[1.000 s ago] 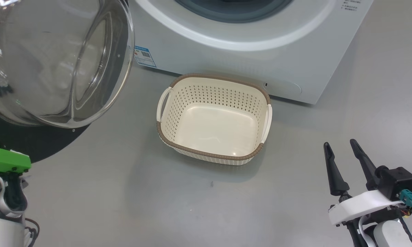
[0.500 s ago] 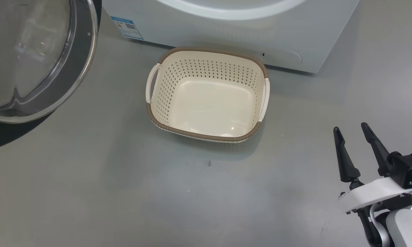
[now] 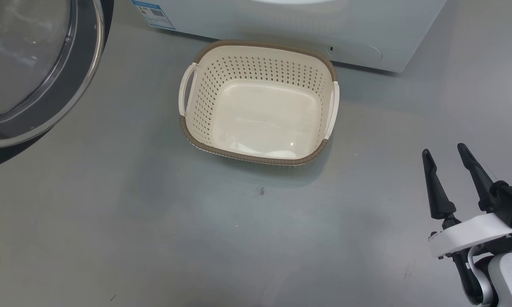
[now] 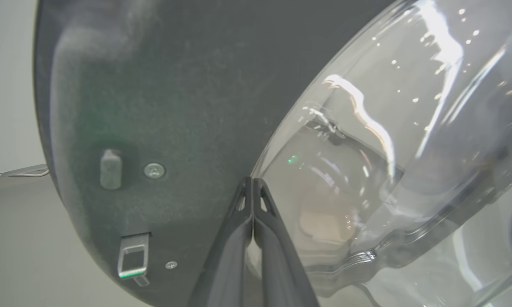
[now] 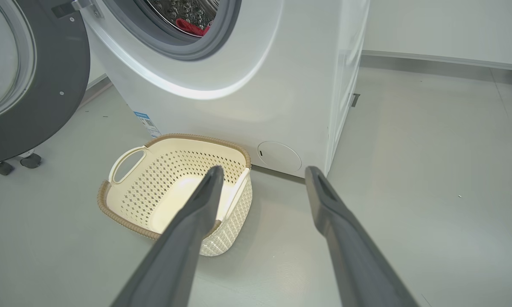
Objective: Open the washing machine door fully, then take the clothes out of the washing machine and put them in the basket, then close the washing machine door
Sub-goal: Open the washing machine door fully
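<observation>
Your washing machine (image 5: 222, 98) stands white and square on the floor, its drum mouth uncovered. The washing machine door (image 5: 47, 89) is swung out to your left, clear of the mouth. You cannot tell from here whether it is at its full swing, but I judge the opening step to be nearly or wholly done. The basket (image 3: 259, 160) sits upright on the floor just in front of the washer, with nothing in it. The clothes (image 5: 189, 26) show as a patch of red inside the steel drum, so unloading has not begun, and closing the door comes after that.

Your left claw (image 4: 252, 184) has its fingers pressed together and holds nothing. Its tips are at the seam where the door's dark rim meets the glass bowl, apparently touching it. Your right claw (image 3: 444, 149) hangs spread wide and bare over the floor, well to the right of the basket.
</observation>
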Robot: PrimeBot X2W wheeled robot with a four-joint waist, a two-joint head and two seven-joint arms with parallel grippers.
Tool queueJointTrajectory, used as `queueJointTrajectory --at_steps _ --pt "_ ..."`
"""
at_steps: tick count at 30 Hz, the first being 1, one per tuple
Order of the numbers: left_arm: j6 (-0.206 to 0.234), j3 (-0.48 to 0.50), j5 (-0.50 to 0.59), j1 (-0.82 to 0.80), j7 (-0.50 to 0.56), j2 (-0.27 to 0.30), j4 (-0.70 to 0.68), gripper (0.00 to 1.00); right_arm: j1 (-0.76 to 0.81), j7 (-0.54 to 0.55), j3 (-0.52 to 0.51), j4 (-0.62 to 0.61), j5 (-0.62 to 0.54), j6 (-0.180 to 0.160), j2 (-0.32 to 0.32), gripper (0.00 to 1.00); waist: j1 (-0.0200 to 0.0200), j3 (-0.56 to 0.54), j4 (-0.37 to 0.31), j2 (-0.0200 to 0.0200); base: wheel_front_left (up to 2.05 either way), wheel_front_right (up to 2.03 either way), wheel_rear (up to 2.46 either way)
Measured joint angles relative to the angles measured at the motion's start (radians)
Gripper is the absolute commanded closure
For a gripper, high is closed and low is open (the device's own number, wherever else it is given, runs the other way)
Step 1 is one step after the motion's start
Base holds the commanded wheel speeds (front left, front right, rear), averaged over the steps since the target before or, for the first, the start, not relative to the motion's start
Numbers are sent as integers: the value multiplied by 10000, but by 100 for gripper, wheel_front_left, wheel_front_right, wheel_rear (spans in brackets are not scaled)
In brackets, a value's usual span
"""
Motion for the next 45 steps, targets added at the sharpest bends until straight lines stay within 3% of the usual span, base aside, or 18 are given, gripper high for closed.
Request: queueJointTrajectory --at_steps 11,29,45 --pt "-291 -669 445 -5 -50 -378 571 100 -1 -31 27 284 4 6 82 0 0 -442 116 0 0 0 0" --pt "-715 -1919 1638 324 -148 -744 497 100 34 -608 247 1193 297 105 823 0 0 -2056 181 0 0 0 0" --pt "-1149 -3047 2393 1880 -226 -1185 -324 100 552 -955 188 1693 648 105 1390 0 0 -3863 -361 0 0 0 0"
